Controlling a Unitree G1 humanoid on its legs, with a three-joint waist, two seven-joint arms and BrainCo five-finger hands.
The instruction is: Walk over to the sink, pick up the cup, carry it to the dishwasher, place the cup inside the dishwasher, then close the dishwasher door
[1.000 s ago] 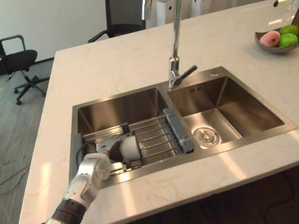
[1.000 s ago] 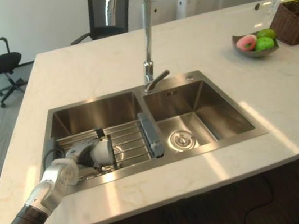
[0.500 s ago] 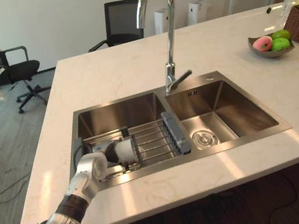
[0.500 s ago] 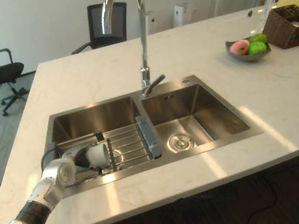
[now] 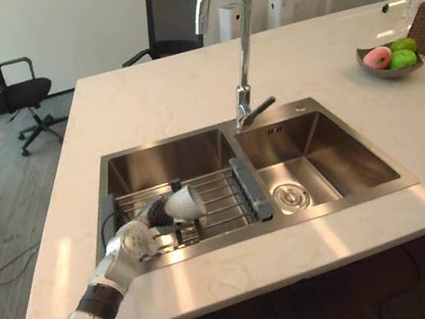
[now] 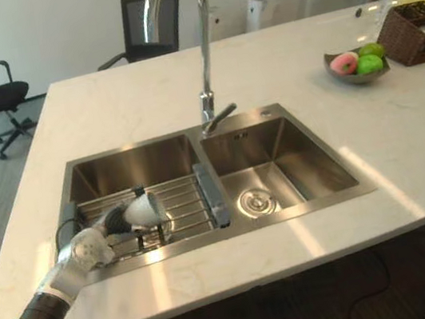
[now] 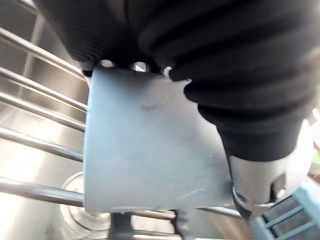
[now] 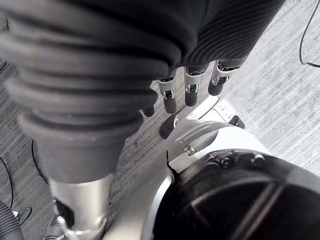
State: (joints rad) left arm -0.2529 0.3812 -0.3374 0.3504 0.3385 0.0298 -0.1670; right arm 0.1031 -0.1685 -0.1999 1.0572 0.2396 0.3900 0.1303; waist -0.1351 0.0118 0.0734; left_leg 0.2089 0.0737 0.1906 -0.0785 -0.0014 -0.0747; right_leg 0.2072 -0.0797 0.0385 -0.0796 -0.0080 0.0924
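One cup (image 5: 185, 203) (tilted), seemingly in left robot hand (image 5: 132, 239).

A plain white cup (image 5: 185, 204) is seen in the left basin of a double steel sink (image 5: 162, 158) set into the pale desk. It is held over the wire rack (image 5: 220, 197) that spans that basin, near the rack's middle. The cup is gripped at one end by the left hand (image 5: 132, 238), with the fingers closed on it. It is tilted on its side, its free, wider end pointed toward the divider between the basins and raised a little. Its wall is smooth and unmarked. Whether the rack bars are touched by it cannot be told.
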